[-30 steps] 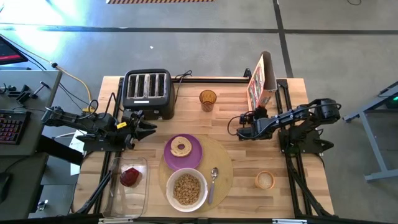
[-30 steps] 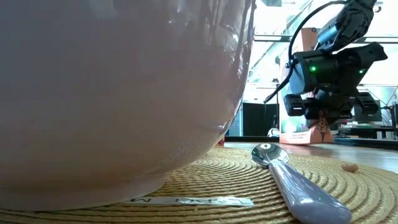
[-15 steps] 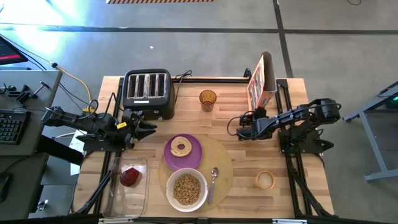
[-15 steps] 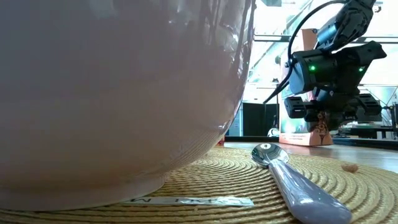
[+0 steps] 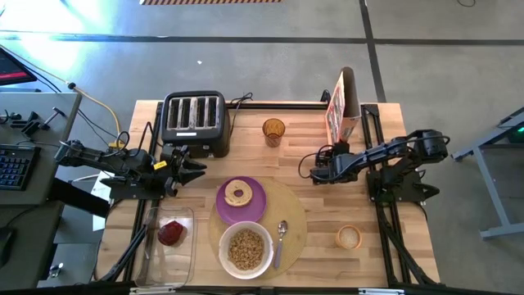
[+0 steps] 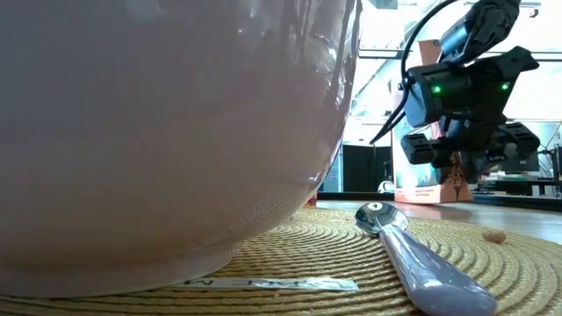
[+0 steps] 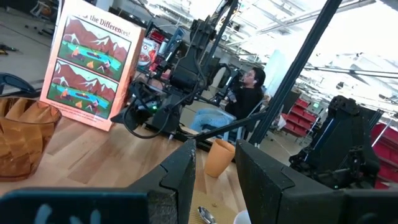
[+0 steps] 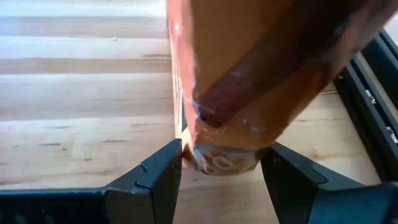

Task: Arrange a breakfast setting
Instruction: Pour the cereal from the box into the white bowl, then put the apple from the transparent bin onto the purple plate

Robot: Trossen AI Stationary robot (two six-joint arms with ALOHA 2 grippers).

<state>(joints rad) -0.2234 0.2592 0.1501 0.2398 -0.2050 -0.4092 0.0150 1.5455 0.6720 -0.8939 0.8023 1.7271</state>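
A round tan placemat of coiled weave lies at the near middle of the light wooden tabletop. On its far left part sits the small purple plate carrying a toasted bagel ring; touching the plate's near edge is the larger white bowl filled with brown cereal, and just to the bowl's right lies the metal spoon, bowl end pointing away. A dark red food piece rests in a clear rectangular container left of the mat. The left claw hovers beside the black four-slot toaster, its fingers a little apart and holding nothing. The right claw hangs over bare wood near the upright cereal box, fingers parted; whether it grips the orange thing seen between them cannot be told. An amber cup and a small tan cup also stand on the tabletop. Beyond is grey concrete floor, and a seated person shows in the workshop.
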